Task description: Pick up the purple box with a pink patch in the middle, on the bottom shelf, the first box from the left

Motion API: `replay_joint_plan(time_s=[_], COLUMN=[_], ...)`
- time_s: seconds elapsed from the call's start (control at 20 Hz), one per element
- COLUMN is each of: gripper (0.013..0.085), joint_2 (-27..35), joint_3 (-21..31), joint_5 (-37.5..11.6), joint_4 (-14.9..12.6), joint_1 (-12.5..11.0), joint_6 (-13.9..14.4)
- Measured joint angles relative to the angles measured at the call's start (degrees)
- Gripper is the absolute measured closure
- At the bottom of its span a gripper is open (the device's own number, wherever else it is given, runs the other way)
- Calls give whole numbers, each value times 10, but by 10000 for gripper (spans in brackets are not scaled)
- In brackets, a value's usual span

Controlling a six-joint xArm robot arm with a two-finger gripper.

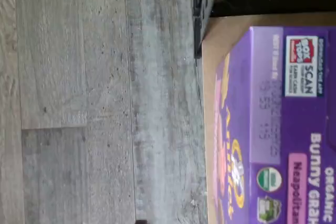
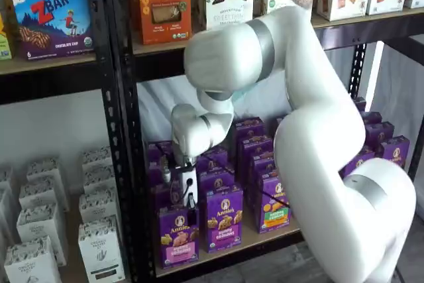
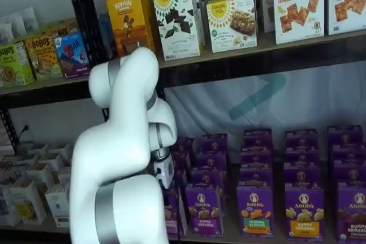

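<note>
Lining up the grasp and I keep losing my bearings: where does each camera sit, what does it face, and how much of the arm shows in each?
Wrist view: rides on the wrist, turned on its side, looking down on the purple box top, the bottom shelf board and grey floor; no fingers show.
Shelf view: fixed in front, at an angle; the white arm fills the middle, the gripper just above that box.
Shelf view: fixed, frontal; the arm hides the leftmost boxes, only the gripper's white body shows.
Shared: both shelf views show the purple rows.

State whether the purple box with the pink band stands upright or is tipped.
Upright: the purple box stands on the bottom shelf, front facing out, level with its neighbours.
</note>
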Motion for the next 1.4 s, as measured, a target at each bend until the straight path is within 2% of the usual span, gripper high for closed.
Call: replay_joint_plan(time_s=[0.2, 0.35, 0.75, 0.85, 0.9, 1.05, 1.1, 1.25, 1.4], gripper=[130, 130, 130, 210, 210, 290, 290, 370, 370], joint_2=[21, 38, 64, 67, 68, 72, 72, 74, 76], joint_3=[-19, -35, -47, -48, -48, -51, -52, -54, -56], joint_5=[1, -1, -44, -53, -56, -58, -58, -58, -56], joint_4=[-4, 2, 12, 14, 13, 9, 8, 9, 9], joint_1=[4, 6, 6, 5, 4, 3, 2, 1, -1], joint_6=[8, 4, -5, -8, -8, -6, -6, -8, -9])
